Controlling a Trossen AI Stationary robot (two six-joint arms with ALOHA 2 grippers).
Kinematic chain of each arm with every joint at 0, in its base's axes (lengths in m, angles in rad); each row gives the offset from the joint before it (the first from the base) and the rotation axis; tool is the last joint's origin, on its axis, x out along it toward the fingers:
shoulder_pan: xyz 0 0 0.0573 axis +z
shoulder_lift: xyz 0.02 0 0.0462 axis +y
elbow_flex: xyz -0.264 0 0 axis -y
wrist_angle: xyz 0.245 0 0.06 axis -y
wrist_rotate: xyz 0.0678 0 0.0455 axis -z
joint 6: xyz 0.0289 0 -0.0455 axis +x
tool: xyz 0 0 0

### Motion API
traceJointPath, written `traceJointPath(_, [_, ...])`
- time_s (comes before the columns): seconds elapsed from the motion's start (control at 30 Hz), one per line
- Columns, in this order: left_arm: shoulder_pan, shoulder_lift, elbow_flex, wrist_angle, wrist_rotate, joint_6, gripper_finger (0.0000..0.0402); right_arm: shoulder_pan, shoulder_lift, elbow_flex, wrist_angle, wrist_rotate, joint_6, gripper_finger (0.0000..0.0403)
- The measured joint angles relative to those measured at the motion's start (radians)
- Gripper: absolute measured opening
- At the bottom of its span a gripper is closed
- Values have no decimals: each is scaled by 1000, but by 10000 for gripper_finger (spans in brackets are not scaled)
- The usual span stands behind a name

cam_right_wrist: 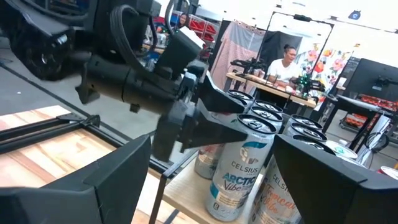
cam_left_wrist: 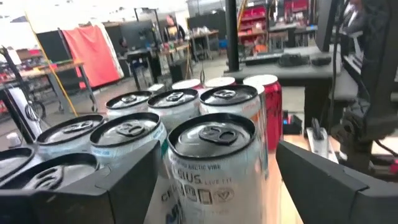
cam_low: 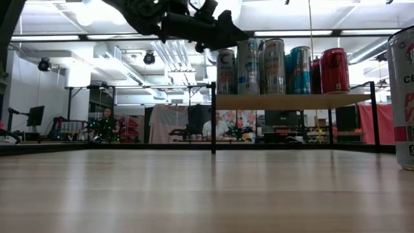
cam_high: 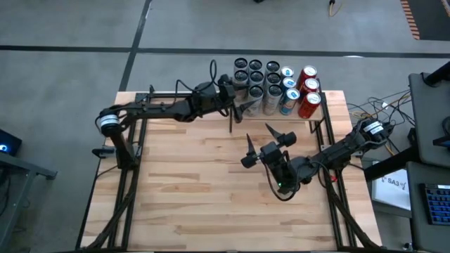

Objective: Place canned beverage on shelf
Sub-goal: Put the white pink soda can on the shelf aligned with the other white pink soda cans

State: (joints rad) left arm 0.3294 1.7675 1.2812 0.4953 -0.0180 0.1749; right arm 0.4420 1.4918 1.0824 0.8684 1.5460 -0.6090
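The shelf (cam_low: 291,101) stands at the table's far edge on thin black posts and carries several upright cans (cam_high: 273,79). At its near left corner stands a white canned beverage (cam_left_wrist: 211,168), its base on the board. My left gripper (cam_left_wrist: 214,155) reaches in level from the table's left. It is open, with one finger on each side of this can (cam_right_wrist: 239,171), near the can's top. My right gripper (cam_high: 266,144) hangs open over the middle of the table, pointing toward the shelf, with nothing between its fingers. My left gripper has one finger (cam_left_wrist: 124,180) close against the white can's side, and I cannot tell whether it touches. The other finger (cam_left_wrist: 323,180) stands clear of the can with a gap between them. The can stands upright on the shelf board.
White, blue and red cans (cam_high: 309,105) crowd the shelf's right part, tight against the white can. In the low view another can (cam_low: 404,97) stands on the tabletop at the right, near the camera. Bare planks (cam_high: 211,190) stretch toward the table's near edge.
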Motion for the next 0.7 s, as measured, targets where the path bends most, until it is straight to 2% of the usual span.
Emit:
traceJointPath(0.23, [-3, -102, -6, -198, 2, 41, 304, 28, 0, 0, 0, 2, 35, 328])
traceJointPath(0.33, [-3, -152, -55, -215, 21, 43, 304, 45, 0, 5, 0, 23, 53, 327])
traceJointPath(0.43, [-3, -215, -132, -173, 59, 40, 304, 58, 1, 15, 1, 26, 71, 327])
traceJointPath(0.6, [-6, -331, -290, -57, 63, 15, 304, 73, 11, 19, -1, 20, 111, 327])
traceJointPath(0.7, [-13, -400, -394, 55, 65, -12, 305, 76, 34, 18, -4, -41, 126, 327])
